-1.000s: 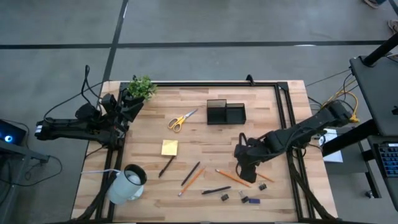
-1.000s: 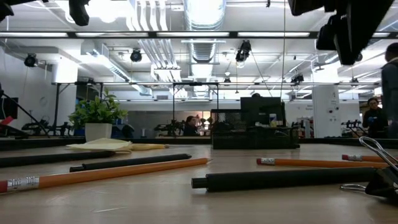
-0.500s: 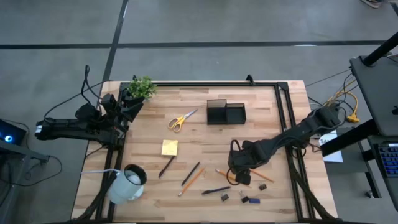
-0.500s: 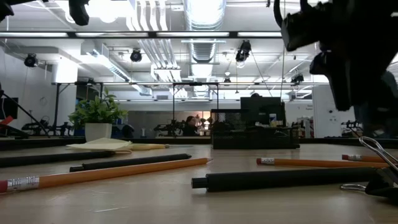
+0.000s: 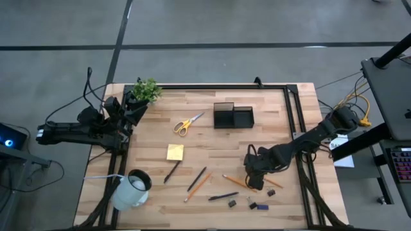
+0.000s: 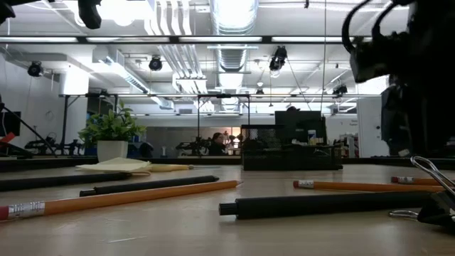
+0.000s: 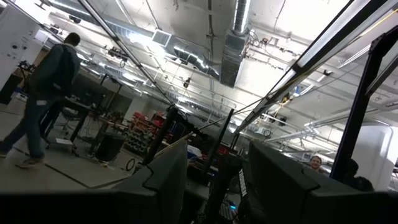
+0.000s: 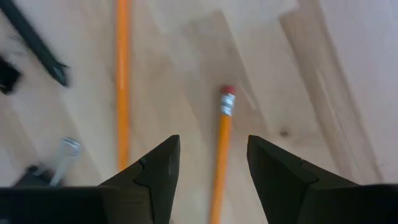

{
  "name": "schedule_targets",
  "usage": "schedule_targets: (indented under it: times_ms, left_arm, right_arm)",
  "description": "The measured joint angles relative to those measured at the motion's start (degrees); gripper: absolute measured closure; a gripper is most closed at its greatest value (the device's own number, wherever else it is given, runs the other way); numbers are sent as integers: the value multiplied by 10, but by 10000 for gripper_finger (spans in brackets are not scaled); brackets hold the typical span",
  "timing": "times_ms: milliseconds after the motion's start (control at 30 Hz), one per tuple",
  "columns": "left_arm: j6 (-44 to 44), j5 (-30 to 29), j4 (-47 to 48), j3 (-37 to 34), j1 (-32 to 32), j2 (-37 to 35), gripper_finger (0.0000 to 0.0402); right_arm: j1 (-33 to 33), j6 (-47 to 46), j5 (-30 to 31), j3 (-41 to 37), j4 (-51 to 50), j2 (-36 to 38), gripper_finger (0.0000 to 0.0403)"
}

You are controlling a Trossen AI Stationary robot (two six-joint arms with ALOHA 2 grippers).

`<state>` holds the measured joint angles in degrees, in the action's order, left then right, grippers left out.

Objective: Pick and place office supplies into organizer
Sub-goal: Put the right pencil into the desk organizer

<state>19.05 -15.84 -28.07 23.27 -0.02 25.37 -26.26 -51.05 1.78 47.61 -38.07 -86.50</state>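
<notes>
The orange pencil [image 8: 220, 155] lies flat on the worktop [image 5: 212, 144], on the near side of the organizer [image 5: 233, 116] and well apart from it, its eraser end showing between the right gripper's [image 5: 255, 181] fingers [image 8: 155, 177]; those fingers stand released, gripping nothing; a second pencil [image 8: 122, 81] lies just beside. Half a second ago this gripper hung a little farther toward the mug [image 5: 133, 188]; it has shifted back over the pencil, which suggests a grasp is being lined up. No supply has moved; the scissors [image 5: 187, 123] and sticky-note pad [image 5: 174, 152] lie where they were. The left gripper [image 5: 131, 109] waits by the plant [image 5: 146, 90], beyond the scissors from the organizer, its fingers [image 7: 165, 180] parted, unchanged.
</notes>
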Motion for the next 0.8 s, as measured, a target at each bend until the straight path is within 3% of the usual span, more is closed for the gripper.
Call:
schedule_targets:
  times_ms: [467,800]
  left_arm:
    - [0,-1,0,0,0,0,244]
    - [0,0,0,0,0,0,244]
  right_arm:
    - [7,5,38,-30,73,-1,231]
    - [23,3,40,-31,79,-44,230]
